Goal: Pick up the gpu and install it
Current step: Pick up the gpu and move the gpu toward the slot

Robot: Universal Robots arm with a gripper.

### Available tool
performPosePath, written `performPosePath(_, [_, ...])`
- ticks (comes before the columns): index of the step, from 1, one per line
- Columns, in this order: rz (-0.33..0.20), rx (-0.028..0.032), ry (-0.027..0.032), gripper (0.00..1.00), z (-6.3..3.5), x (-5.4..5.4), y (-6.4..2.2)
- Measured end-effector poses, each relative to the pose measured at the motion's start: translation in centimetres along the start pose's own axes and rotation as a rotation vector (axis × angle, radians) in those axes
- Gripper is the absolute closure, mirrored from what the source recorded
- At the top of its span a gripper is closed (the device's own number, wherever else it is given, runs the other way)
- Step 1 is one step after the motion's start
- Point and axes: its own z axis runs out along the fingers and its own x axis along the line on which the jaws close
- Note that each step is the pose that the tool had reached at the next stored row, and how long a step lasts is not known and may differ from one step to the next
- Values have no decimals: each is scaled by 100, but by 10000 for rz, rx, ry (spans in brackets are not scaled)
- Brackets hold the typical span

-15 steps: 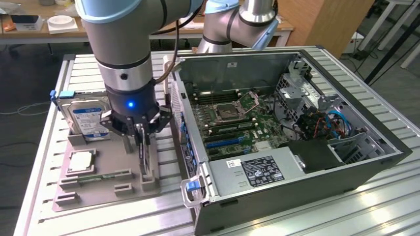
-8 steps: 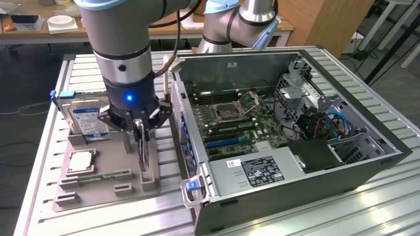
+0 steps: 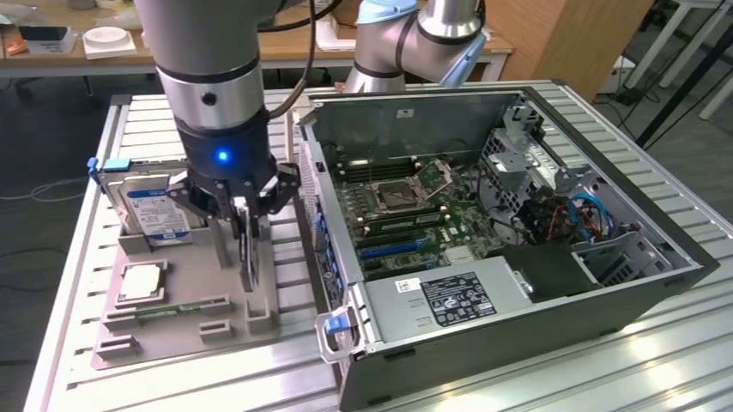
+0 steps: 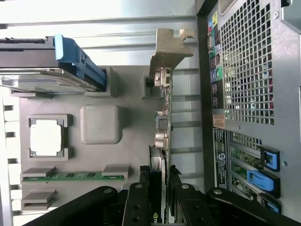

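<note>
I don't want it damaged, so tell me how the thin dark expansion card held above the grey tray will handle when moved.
The thin dark expansion card is probably stiff: it hangs straight on edge. Likely light, being so thin. The metal end bracket may tilt it in the claw.

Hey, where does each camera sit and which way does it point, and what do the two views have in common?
Exterior view: off the arm, raised, looking down at the open computer case and grey tray; the arm and pincer show.
Wrist view: on the wrist, looking along the pincer at the gpu, edge-on above the tray; its fingers show.
Shared: pincer closed on the gpu, tray, hard drive, computer case.
</note>
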Motion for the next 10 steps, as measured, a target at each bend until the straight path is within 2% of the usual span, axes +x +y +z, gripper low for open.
performPosePath(5, [0,1,1,74,-109,-2,5])
performPosePath(10, [0,-1,0,74,-118,-3,5])
